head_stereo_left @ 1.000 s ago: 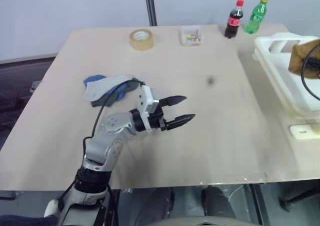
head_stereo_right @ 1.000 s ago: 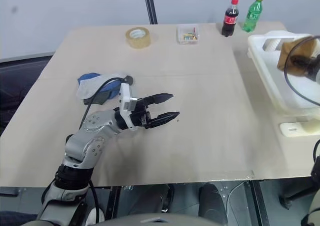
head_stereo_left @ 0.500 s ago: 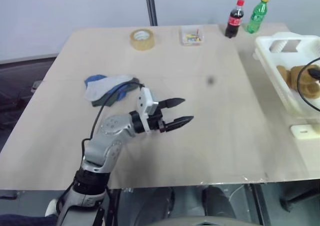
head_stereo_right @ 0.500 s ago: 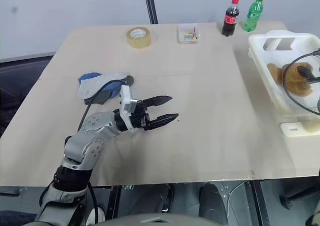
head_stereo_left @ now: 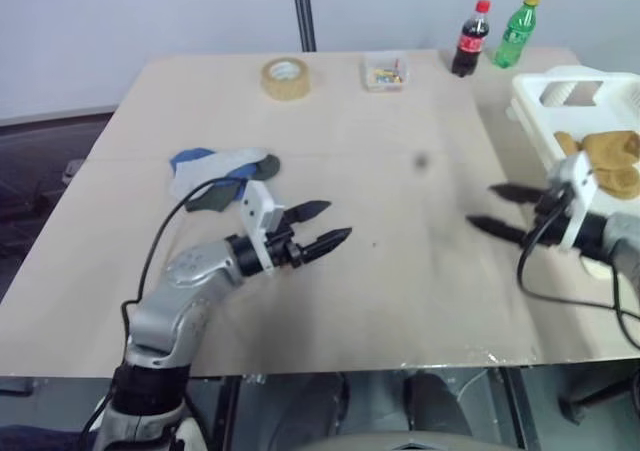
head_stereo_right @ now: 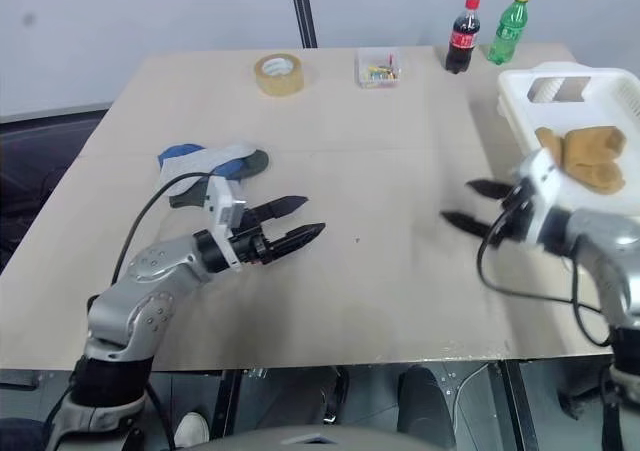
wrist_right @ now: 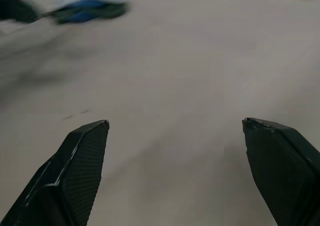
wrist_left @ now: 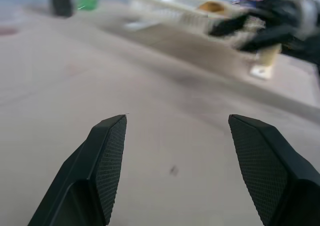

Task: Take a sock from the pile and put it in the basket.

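With both sets of fingers spread and empty, I see the pile (head_stereo_left: 218, 175) behind the left gripper (head_stereo_left: 320, 225). A mustard sock (head_stereo_left: 605, 158) lies in the basket (head_stereo_left: 560, 91), behind the right gripper (head_stereo_left: 497, 211).

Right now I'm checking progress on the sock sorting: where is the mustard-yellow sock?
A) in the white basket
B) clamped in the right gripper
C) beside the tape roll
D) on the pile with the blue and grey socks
A: the mustard-yellow sock lies inside the white basket, while the right gripper hangs open and empty over the table.
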Robot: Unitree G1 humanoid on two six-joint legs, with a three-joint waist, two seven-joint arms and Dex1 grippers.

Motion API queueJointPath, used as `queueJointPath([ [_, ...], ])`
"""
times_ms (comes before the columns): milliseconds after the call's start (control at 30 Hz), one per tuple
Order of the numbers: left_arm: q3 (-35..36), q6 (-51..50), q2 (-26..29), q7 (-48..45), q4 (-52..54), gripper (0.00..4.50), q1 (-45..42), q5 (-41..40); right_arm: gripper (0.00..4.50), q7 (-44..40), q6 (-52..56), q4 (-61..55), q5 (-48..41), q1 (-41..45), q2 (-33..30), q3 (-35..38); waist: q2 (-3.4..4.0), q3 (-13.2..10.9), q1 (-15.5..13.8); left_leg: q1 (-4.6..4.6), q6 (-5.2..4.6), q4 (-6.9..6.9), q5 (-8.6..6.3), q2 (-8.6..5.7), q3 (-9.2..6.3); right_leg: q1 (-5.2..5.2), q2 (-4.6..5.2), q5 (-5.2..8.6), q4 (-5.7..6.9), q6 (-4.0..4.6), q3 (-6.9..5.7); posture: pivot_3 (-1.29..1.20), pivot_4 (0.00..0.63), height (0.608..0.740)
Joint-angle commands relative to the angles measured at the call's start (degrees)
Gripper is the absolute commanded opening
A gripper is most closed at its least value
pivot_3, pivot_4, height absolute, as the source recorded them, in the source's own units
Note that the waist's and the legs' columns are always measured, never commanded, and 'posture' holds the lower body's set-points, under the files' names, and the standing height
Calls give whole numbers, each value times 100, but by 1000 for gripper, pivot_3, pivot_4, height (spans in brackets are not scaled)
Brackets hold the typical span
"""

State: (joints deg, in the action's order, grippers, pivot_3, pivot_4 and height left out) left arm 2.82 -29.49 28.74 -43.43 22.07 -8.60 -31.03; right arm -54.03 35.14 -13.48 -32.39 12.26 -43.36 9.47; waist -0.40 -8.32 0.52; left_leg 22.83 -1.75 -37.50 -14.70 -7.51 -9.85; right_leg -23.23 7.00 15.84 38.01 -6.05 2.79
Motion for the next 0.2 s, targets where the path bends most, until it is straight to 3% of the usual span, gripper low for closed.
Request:
queueJointPath([
  [33,332,95,157,268,437,3479,537,129,4446,6,-567,-106,282,-305,152,-130,-4,2,13,-8,0,1,0,1,0,5,-2,-1,0,-1,0,0,150,740],
  [200,695,478,349,403,598,3479,1332,430,4446,-369,-1206,231,476,-531,175,-236,-3,2,15,-12,0,6,0,3,2,6,-5,0,1,0,3,0,150,740],
])
